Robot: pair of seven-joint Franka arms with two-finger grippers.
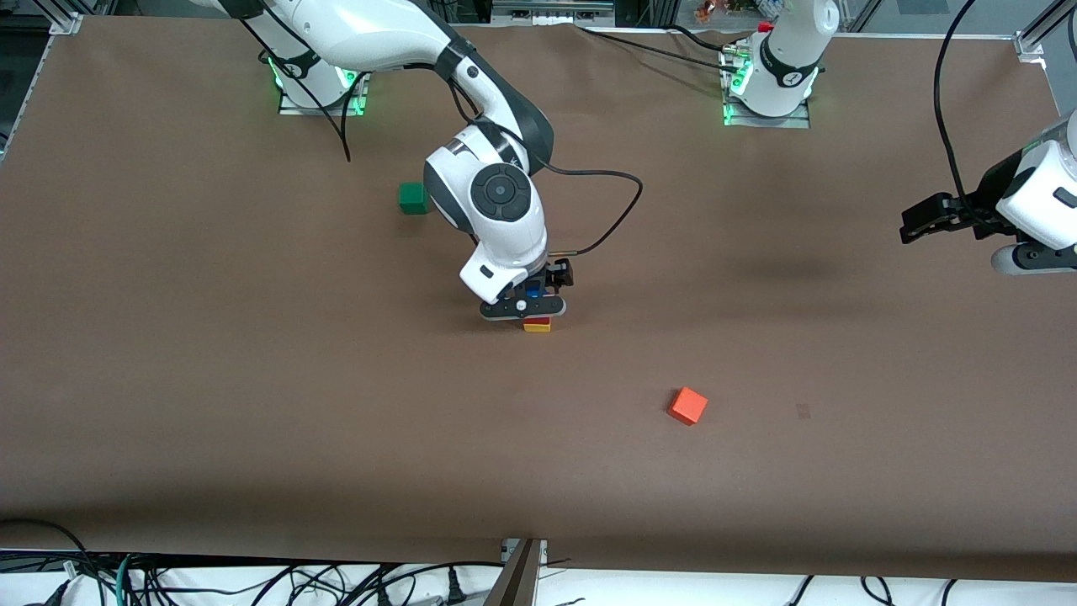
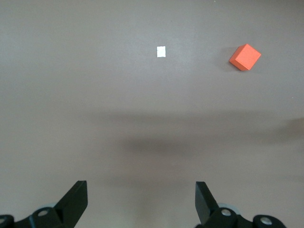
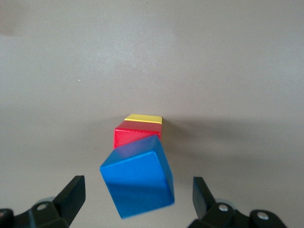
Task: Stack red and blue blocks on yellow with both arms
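Right pincer [image 1: 525, 310] hovers wide open over the yellow cube [image 1: 537, 327]; red cube [image 3: 135, 134] sits on it, blue cube [image 3: 137, 178] on top, skewed, ungripped. It could topple. Left pincer [image 2: 141, 199] waits open, empty.

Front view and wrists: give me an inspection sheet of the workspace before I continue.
Surface: brown table, one small white mark.
Job's things: red cube on yellow cube; blue cube on top, twisted askew.
Clutter: orange-red cube nearer the camera; green cube farther.
Grippers: right gripper around the blue cube, fingers open, not touching; left gripper open, empty, waiting.
Cables: black cable loops over the table.
Surroundings: loose cables below the near edge.
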